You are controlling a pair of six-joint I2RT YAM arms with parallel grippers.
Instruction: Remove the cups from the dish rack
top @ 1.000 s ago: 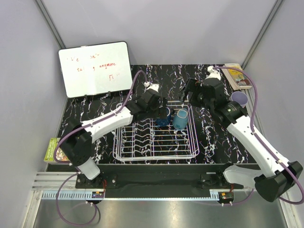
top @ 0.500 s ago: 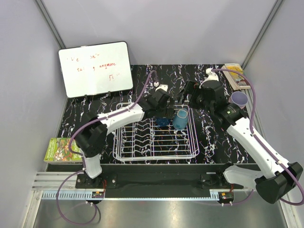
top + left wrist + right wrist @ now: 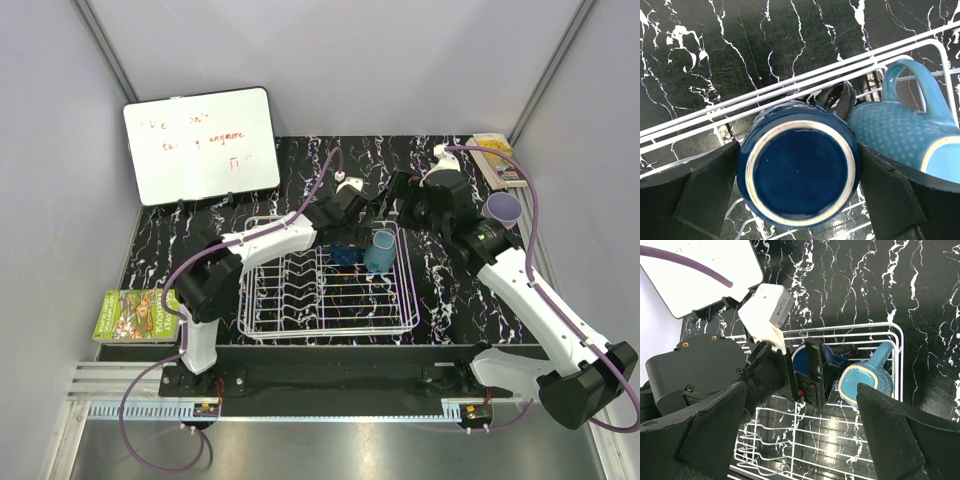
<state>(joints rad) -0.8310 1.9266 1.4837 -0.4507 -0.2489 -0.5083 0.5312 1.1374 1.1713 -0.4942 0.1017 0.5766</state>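
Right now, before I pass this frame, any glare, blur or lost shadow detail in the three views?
Top external: even light, sharp, dish rack wires distinct. Left wrist: dark blue cup crisp; fingers flanking it are near-black, detail lost. Right wrist: bright reflection on the table beneath the rack; light blue cup clear.

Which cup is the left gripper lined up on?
The dark blue cup: it sits base-up between the open fingers of the left gripper. The light blue cup lies just outside them.
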